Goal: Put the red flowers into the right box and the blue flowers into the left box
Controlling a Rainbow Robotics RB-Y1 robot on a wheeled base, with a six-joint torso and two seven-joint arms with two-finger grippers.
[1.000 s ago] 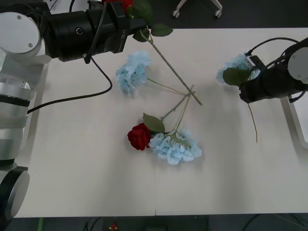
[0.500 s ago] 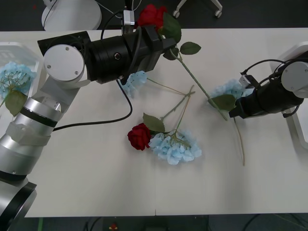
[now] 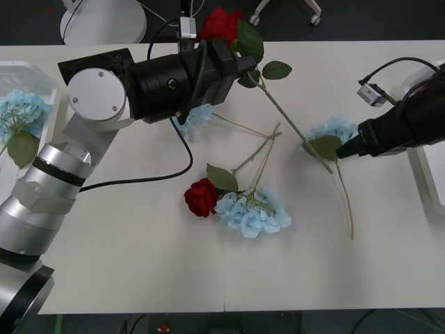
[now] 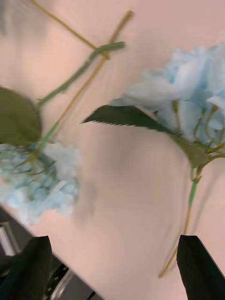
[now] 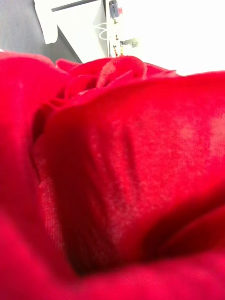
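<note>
- Up at the table's (image 3: 125,264) far edge, the left gripper (image 3: 233,52) holds a red rose (image 3: 221,22); its head fills the left wrist view (image 5: 117,187), and its stem (image 3: 288,122) slants down toward the table's middle, so the fingers are clamped on that flower.
- Over on the right side, the right gripper (image 3: 345,152) is well above the table, near a blue flower (image 3: 334,130) lying there with a green leaf (image 3: 321,146) and a thin stem trailing toward the near edge.
- From the right wrist, its two dark fingers (image 4: 199,269) stand wide apart at the corners, with nothing between them; the blue cluster (image 4: 187,93) and its serrated leaf (image 4: 126,116) lie beyond, not touched.
- Near the middle, a second rose (image 3: 201,197) lies touching another blue flower (image 3: 254,211), their stems crossing upward.
- Partly behind the left arm, a further blue cluster (image 3: 197,116) shows.
- At the left edge, the left box (image 3: 35,73) holds a blue flower (image 3: 21,110) with a large leaf.
- At the right edge, a strip of the right box (image 3: 432,174) is visible.
</note>
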